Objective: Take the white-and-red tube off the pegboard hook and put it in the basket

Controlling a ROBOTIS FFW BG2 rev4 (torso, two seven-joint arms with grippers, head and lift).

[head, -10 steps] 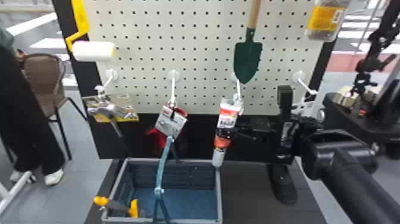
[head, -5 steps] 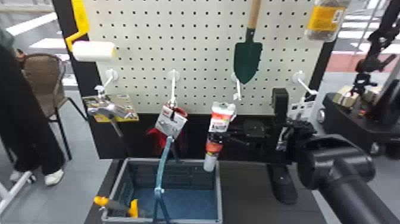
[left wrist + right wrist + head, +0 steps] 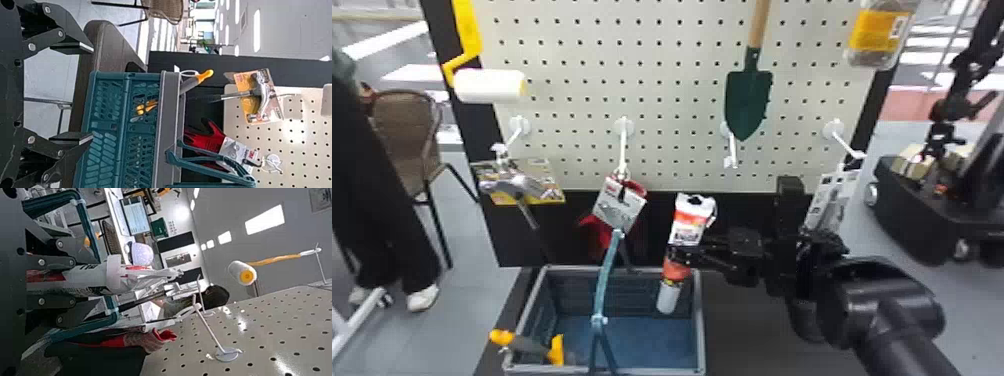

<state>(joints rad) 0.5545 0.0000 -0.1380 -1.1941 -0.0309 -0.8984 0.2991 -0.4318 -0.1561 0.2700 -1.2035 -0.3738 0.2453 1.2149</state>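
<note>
Right end effector (image 3: 678, 254) sideways around tube (image 3: 688, 223)

I see a dark table (image 3: 747, 335) in front of me. The grey and blue basket (image 3: 700, 320) sits right on it. One table corner looks round, I think.

Grey flooring (image 3: 467, 325) is seen at eight o'clock in the head view; a brown woven chair (image 3: 407, 130) is placed between nine and ten. In the wrist views, the ceiling (image 3: 289, 31) is lined with bright lights (image 3: 256, 30), and a lit screen (image 3: 135, 217) is supported by a white desk (image 3: 116, 213).
</note>
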